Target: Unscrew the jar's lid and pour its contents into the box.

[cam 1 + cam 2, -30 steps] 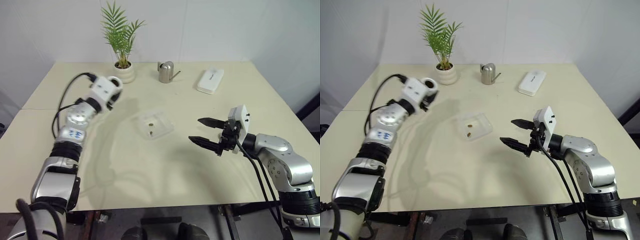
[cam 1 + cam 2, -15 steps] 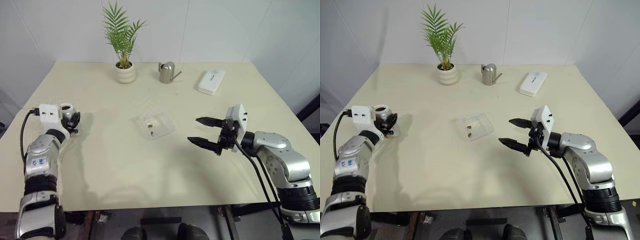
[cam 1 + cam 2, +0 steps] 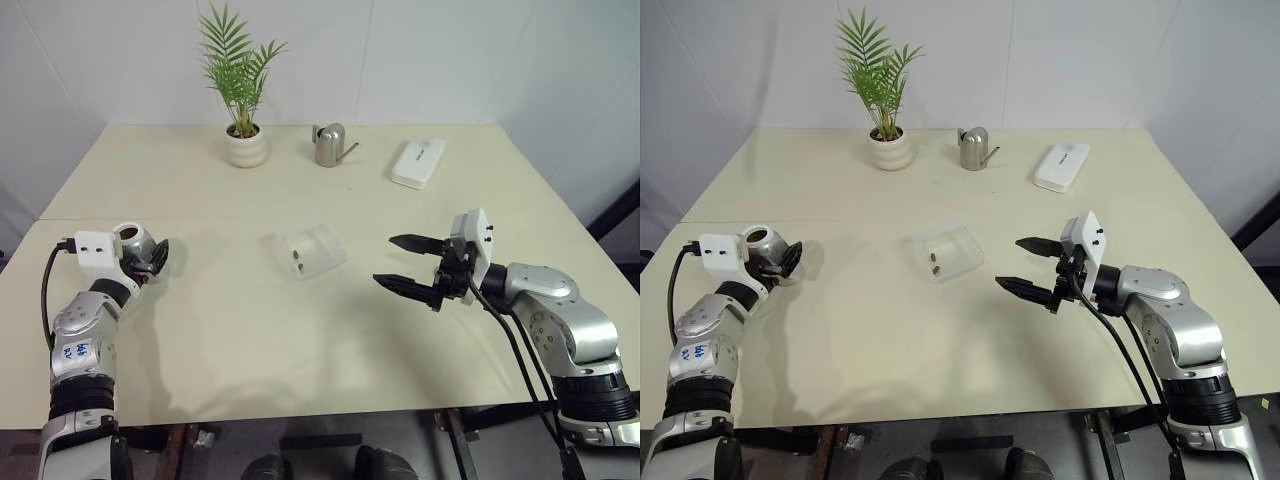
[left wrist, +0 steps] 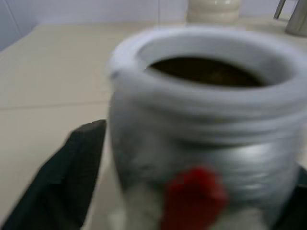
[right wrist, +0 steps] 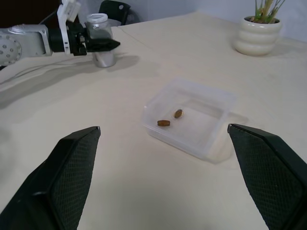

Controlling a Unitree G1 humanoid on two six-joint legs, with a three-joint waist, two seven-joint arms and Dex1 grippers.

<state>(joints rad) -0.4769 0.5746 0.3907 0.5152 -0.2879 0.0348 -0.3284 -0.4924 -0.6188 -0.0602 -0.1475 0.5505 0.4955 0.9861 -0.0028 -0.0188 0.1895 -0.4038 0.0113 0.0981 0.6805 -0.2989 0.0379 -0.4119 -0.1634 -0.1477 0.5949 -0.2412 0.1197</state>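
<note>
The silver jar (image 3: 133, 240) stands upright at the table's left side, mouth open, threaded neck bare, dark inside. My left gripper (image 3: 155, 255) is open around it, and one finger (image 4: 81, 172) stands just off its wall. A red blotch (image 4: 192, 194) shows low on the jar's front. I cannot make out the lid apart from the jar. The clear box (image 5: 184, 143) lies mid-table holding two small brown bits of the contents (image 5: 164, 123). My right gripper (image 3: 385, 261) hovers open to the right of the box, nothing between its fingers.
At the table's back stand a potted palm in a white pot (image 3: 246, 147), a metal watering can (image 3: 328, 145) and a white oblong case (image 3: 418, 162). The jar is close to the table's left edge.
My left arm swung down and leftward from above the table, bringing the jar to the left side. Its fingers have since spread off the jar. The right arm has kept still.
</note>
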